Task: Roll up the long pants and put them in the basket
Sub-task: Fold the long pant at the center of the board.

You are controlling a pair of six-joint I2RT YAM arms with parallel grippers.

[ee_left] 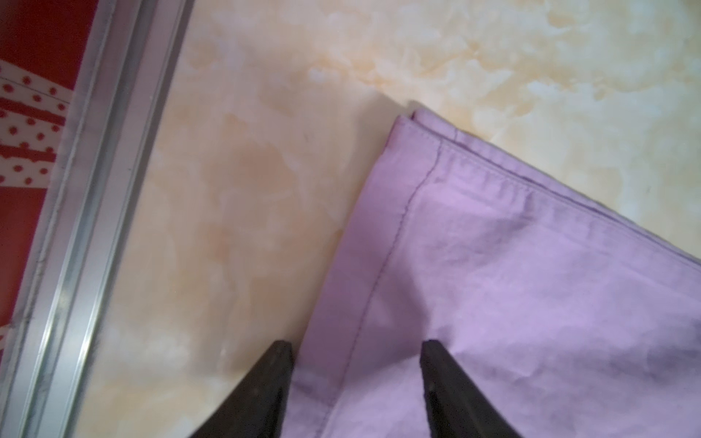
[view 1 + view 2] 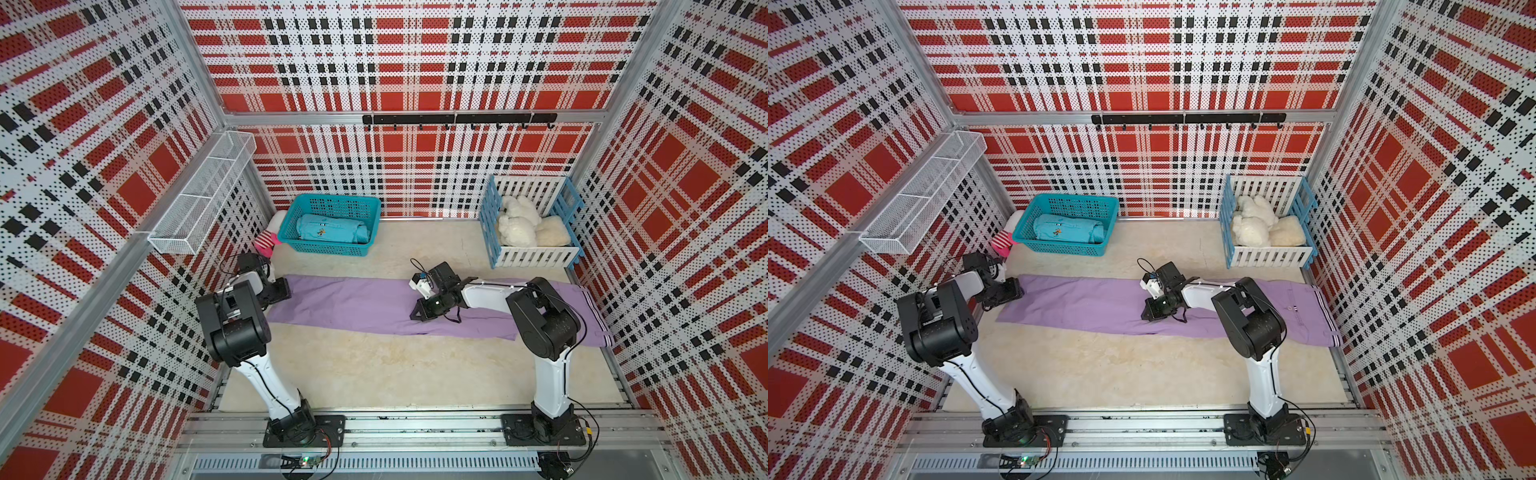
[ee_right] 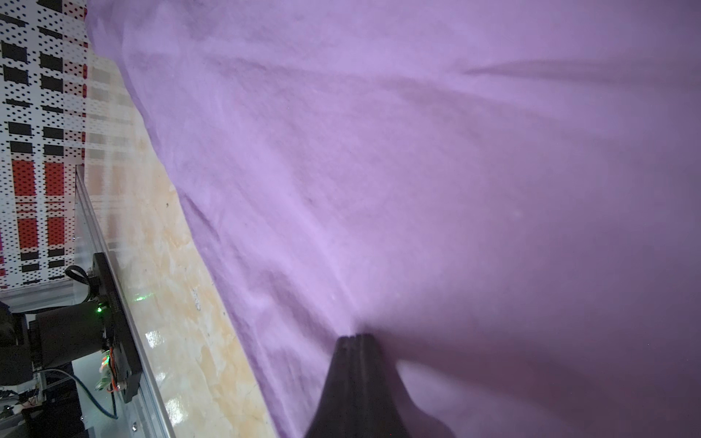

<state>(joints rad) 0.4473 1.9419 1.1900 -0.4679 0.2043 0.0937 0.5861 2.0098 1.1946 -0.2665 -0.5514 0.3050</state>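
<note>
The long pants (image 2: 353, 303) (image 2: 1084, 303) lie flat across the table, lilac, with the striped waistband (image 2: 598, 316) at the right end. My left gripper (image 2: 286, 291) (image 2: 1017, 291) is at the hem end. In the left wrist view it (image 1: 356, 343) is open, its tips straddling the stitched hem (image 1: 402, 227): one finger beside the cloth, one over it. My right gripper (image 2: 415, 313) (image 2: 1146, 316) rests on the middle of the pants. In the right wrist view it (image 3: 356, 335) is shut, its tips pressed on the cloth (image 3: 417, 170), creases fanning from them.
A teal basket (image 2: 336, 198) at the back left holds a rolled teal garment (image 2: 332, 229); a pink-and-white sock (image 2: 268, 241) lies beside it. A blue-and-white crate (image 2: 536, 255) with white plush stands at the back right. A wire shelf (image 2: 199, 195) hangs on the left wall.
</note>
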